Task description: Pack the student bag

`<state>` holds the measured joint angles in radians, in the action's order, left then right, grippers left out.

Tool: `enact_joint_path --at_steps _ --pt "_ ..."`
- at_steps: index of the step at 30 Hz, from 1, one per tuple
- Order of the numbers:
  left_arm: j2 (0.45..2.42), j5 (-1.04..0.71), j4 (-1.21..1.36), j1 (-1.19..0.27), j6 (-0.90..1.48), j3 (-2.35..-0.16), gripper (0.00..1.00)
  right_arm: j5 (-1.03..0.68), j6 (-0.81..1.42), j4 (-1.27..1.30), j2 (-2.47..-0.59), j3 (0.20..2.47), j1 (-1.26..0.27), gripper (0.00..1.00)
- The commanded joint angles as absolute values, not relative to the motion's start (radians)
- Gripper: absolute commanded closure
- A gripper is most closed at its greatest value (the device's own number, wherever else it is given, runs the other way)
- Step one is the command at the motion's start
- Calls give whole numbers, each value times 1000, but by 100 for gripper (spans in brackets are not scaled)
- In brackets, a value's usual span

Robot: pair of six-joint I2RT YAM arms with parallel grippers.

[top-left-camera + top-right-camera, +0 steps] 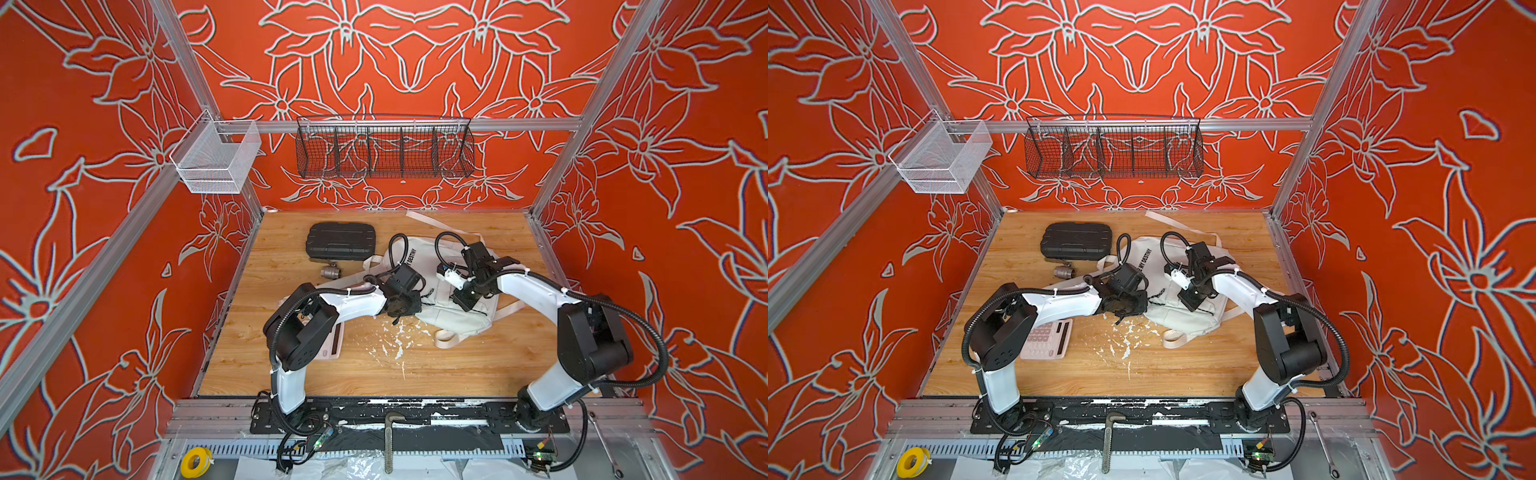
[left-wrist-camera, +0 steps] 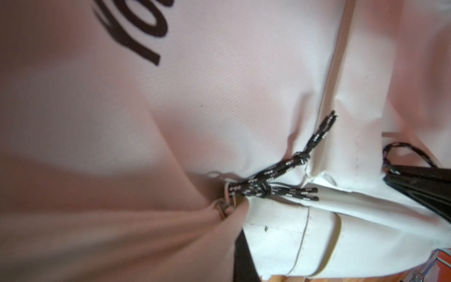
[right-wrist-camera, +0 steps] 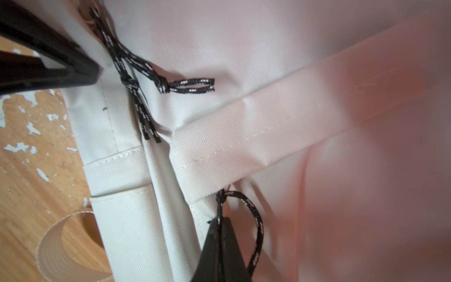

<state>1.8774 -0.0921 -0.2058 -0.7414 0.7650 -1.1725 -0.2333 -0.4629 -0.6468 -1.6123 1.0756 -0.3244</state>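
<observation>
White fabric backpack (image 1: 442,318), black lettering, black cord zipper pulls (image 2: 266,189), flat and crumpled on the wooden worktop (image 1: 332,374).

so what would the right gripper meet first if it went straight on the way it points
Probably the student bag: the right gripper, shut on a zipper cord, points into its fabric just ahead.

Student bag (image 1: 453,322) on table (image 1: 478,365), case (image 1: 340,240) behind-left of it, fitting (image 1: 330,272) before case, calculator (image 1: 1046,338) front left

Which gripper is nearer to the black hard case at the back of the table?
Left. The left gripper is at the student bag's edge on the black hard case's side; the right gripper is farther, across the bag, shut on a zipper pull.
</observation>
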Motion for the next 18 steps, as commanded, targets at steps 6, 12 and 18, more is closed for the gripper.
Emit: enact_joint_path --at_steps 6,12,18 --pt "1807 -94 -309 -746 659 -1106 100 -145 -338 -685 -1631 1203 -271 100" --pt "1729 -117 -342 -746 564 -1059 100 -107 -333 -735 -1704 1287 -247 100" --pt "1700 -128 -388 -746 529 -1042 100 -51 -346 -748 -1748 1336 -215 100"
